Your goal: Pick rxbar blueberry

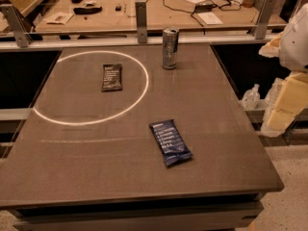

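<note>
While the blue bar (170, 142) lies untouched on the table (96, 167) at five o'clock from its middle, black bar (111, 77) at eleven, can (170, 48) at twelve, the gripper is in view at the right, open and empty, so the whole pick remains.

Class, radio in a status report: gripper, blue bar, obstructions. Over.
Gripper open, at the right edge of view. Glossy dark blue rxbar blueberry lies flat on the grey table, untouched. Black-wrapped bar and silver can sit farther back, apart from it.
</note>
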Robot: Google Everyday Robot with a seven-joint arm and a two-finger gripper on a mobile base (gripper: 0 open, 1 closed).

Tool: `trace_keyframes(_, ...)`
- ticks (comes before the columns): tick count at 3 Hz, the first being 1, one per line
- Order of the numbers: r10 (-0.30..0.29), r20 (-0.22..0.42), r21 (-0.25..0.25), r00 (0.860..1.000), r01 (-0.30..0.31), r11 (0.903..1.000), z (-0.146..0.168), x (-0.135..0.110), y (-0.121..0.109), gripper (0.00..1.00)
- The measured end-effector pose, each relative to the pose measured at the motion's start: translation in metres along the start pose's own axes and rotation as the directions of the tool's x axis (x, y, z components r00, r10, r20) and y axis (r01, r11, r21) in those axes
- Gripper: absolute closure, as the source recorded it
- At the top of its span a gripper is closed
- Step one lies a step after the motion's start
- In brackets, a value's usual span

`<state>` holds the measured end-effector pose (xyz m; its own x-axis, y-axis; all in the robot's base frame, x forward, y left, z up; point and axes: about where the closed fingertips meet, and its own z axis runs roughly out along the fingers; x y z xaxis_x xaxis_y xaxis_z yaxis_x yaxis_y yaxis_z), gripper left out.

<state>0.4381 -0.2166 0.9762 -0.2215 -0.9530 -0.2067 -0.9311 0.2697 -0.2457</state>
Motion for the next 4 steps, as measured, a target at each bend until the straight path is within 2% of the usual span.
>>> trace_keyframes(1, 0.000, 0.000, 0.000, 1.000, 0.000, 1.0000, 0.000, 0.000, 0.000, 0.00)
trace_keyframes(2, 0.082, 0.009, 0.024, 0.997, -0.083, 0.9963, 0.001, -0.003, 0.004, 0.00)
trace_keyframes(3, 0.280, 0.046, 0.030, 0.959, -0.281, 0.9592, 0.014, -0.006, 0.018, 0.00)
trace_keyframes(4, 0.402, 0.067, 0.036, 0.913, -0.405, 0.9137, 0.024, -0.013, 0.031, 0.00)
